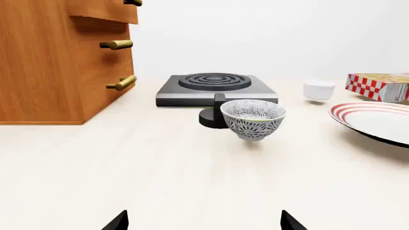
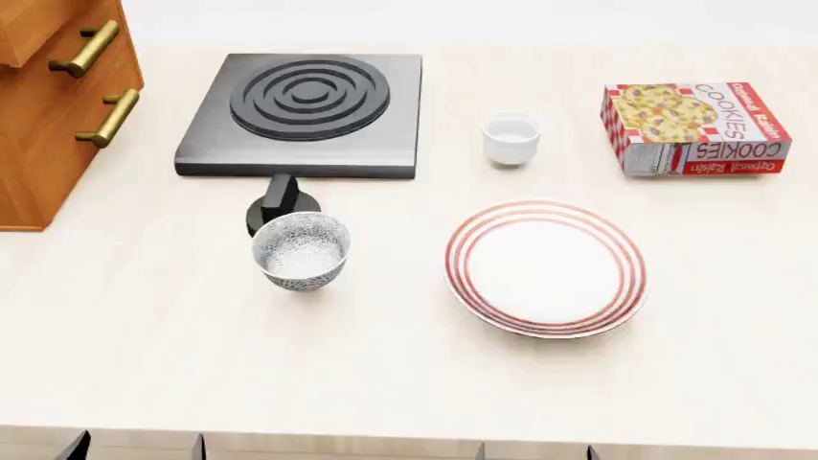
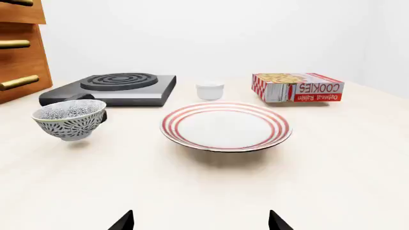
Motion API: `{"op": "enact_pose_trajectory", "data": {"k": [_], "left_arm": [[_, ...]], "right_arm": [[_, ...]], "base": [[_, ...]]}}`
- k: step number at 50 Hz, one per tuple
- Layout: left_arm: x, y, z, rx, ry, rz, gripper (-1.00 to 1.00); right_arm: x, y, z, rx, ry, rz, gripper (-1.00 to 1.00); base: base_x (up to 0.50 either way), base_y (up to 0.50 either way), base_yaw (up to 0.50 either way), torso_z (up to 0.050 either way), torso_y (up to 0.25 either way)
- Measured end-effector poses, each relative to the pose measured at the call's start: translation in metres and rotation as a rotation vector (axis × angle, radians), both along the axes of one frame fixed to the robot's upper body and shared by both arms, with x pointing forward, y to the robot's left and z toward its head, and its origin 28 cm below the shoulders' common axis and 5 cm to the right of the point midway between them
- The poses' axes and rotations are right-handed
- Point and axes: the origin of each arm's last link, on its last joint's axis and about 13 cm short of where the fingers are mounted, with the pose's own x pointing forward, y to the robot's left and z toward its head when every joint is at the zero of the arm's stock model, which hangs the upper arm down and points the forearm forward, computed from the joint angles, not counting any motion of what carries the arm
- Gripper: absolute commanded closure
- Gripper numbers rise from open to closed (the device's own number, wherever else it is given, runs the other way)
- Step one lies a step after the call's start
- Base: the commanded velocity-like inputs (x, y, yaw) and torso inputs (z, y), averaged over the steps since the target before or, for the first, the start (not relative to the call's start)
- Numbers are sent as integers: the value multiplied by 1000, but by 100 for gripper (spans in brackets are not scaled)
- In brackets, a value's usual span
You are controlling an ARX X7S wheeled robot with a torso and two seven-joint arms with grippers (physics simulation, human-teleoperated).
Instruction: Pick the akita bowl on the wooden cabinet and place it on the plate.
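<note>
The akita bowl [image 2: 302, 251] [image 1: 253, 119] [image 3: 69, 119] stands upright on the pale tabletop, just in front of the stove's black knob, not on the wooden cabinet [image 2: 52, 105] [image 1: 51, 62] [image 3: 19, 52] at the far left. To its right lies the red-ringed plate [image 2: 547, 267] [image 1: 377, 117] [image 3: 225, 127], with nothing on it. My left gripper [image 1: 204, 223] [image 2: 137, 448] is open, well short of the bowl, with nothing between its tips. My right gripper [image 3: 201, 223] [image 2: 537, 450] is open too, facing the plate from the near table edge.
A grey square stove [image 2: 306, 101] with a black knob [image 2: 282, 206] sits behind the bowl. A plain white cup [image 2: 511, 139] and a red cookie box [image 2: 694, 127] stand behind the plate. Brass drawer handles [image 2: 109, 117] stick out of the cabinet.
</note>
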Motion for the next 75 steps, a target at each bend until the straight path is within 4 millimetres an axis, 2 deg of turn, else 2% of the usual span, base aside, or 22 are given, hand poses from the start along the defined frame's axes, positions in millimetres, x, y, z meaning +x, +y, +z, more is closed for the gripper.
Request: {"op": "enact_pose_trajectory", "data": {"k": [19,63,75], "left_arm": [[1,-1,0,51,3,36,-100],[3,-1,0,40,17,40,-100],[2,-2,0,44,14,40,-100]], "right_arm": [[0,3,-1,-31,-15,32,-100],[0,3,-1,-42,-19,44,-100],[-1,3,0,-62,-30,36,-100]], "base": [[0,0,0,3,0],[0,0,0,50,0],[0,324,0,2,0]]}}
